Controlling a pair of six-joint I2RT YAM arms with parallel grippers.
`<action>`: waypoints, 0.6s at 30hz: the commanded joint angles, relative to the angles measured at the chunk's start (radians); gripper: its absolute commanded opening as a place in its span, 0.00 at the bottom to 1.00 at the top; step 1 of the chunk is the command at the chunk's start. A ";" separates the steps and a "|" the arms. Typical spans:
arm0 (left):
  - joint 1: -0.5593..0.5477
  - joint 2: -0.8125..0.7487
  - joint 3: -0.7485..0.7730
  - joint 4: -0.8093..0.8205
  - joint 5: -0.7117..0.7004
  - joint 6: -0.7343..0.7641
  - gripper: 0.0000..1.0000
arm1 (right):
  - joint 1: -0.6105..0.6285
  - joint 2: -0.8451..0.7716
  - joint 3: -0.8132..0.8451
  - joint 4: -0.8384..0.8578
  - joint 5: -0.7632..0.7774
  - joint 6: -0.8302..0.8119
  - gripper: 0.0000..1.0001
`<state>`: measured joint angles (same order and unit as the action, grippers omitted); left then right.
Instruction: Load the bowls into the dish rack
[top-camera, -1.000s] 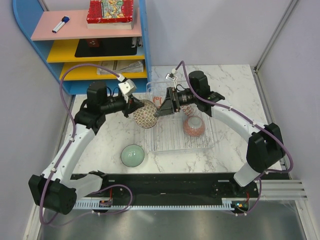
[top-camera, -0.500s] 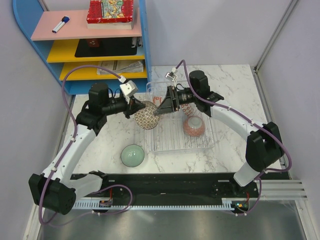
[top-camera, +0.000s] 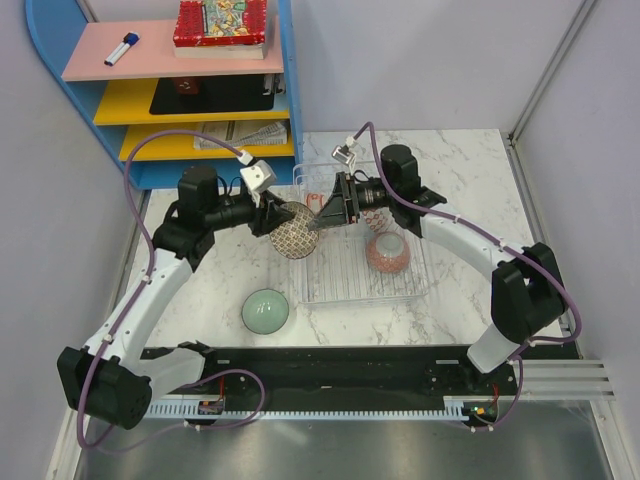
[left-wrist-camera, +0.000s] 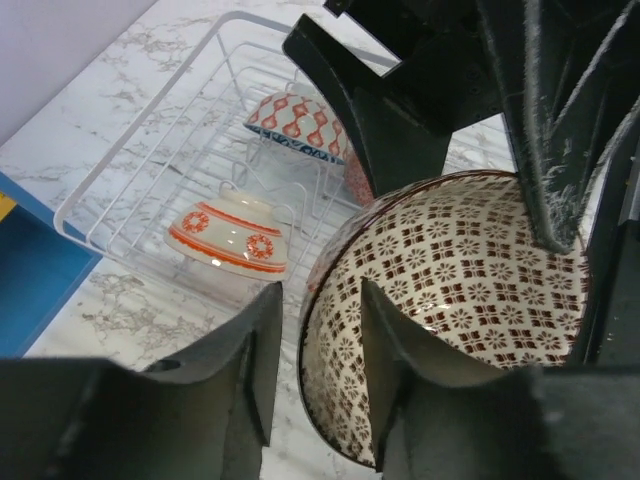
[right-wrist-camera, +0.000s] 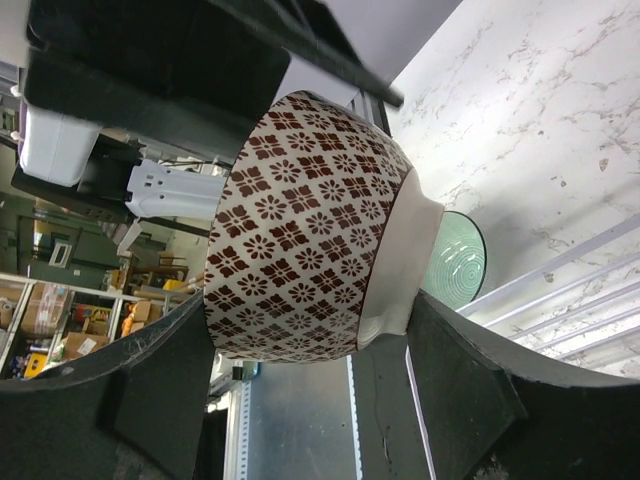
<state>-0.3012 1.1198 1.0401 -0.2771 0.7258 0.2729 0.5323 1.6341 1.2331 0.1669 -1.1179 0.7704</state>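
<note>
The brown lattice bowl (top-camera: 293, 232) hangs on its side over the left rim of the clear dish rack (top-camera: 350, 285). My right gripper (top-camera: 322, 218) is shut on it, one finger on its wall and one on its foot (right-wrist-camera: 308, 305). My left gripper (top-camera: 275, 215) straddles the bowl's rim (left-wrist-camera: 320, 300) with a gap on both sides, open. In the rack lie an orange-red bowl (top-camera: 388, 252), a white bowl with orange bands (left-wrist-camera: 228, 235) and a blue/red-white bowl (left-wrist-camera: 297, 125). The pale green bowl (top-camera: 265, 310) sits on the table. The grey speckled bowl is out of view.
A blue shelf unit (top-camera: 180, 90) with pink and yellow boards stands at the back left, close to the left arm. Grey walls enclose both sides of the marble table (top-camera: 470, 170). The black base rail (top-camera: 330, 365) runs along the near edge.
Both grippers and the brown bowl have shifted slightly right, toward the rack's left rim. The right gripper has closed in around the bowl.
</note>
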 joint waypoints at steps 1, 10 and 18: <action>-0.016 0.005 0.012 0.067 0.041 -0.018 0.55 | -0.014 -0.023 -0.011 0.045 0.020 -0.009 0.00; 0.033 -0.002 0.021 0.026 -0.042 0.032 1.00 | -0.049 -0.079 0.060 -0.306 0.228 -0.329 0.00; 0.240 0.014 -0.072 -0.160 -0.011 0.186 1.00 | -0.026 -0.187 0.171 -0.771 0.650 -0.813 0.00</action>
<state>-0.1299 1.1267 1.0344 -0.3283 0.7105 0.3363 0.4885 1.5562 1.3193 -0.4007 -0.6899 0.2676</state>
